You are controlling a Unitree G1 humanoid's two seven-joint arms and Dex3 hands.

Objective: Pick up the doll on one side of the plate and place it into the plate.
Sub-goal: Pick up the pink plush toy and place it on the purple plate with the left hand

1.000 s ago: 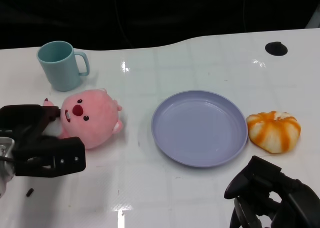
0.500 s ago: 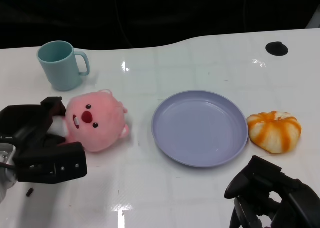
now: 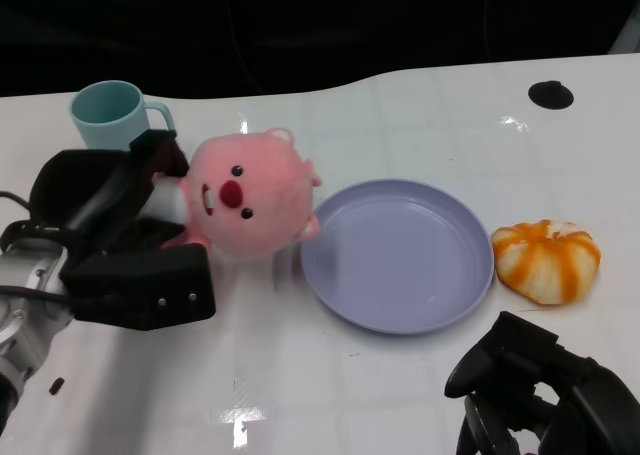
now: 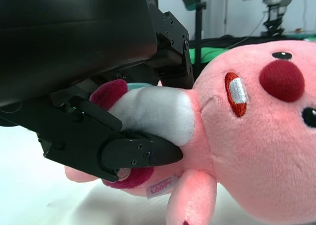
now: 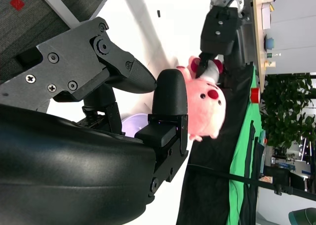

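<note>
Pink plush doll (image 3: 245, 200) is held by the left hand (image 3: 120, 240), lifted off the tabletop (image 3: 400, 105) and tilted, face toward the camera. Fingers (image 4: 133, 153) clamp its white body and dark red tail end; the left wrist view shows them wrapped around the white part, with a small label reading "LOOPY" hanging below. Doll's head sits just left of the plate (image 3: 400, 255), one ear overlapping the plate's left rim in the head view; whether it touches the rim cannot be told.

Plate: lilac, round, shallow, flat on the tabletop at centre, nothing in it.

Mug (image 3: 112, 115): pale teal, upright, far left, behind the left hand, partly hidden by it.

Orange-and-white striped plush (image 3: 545, 260), pumpkin-shaped, lies just right of the plate, right up against its rim.

Small black round fitting (image 3: 551, 94) sits on the tabletop at far right rear.

Right hand (image 3: 540, 395) is low at the near right edge, well apart from the plate. Fingers are curled inward, nothing in them; the right wrist view shows the same, with the doll and left hand visible in the distance beyond the fingers.

Tabletop: white, glossy, with light reflections.
</note>
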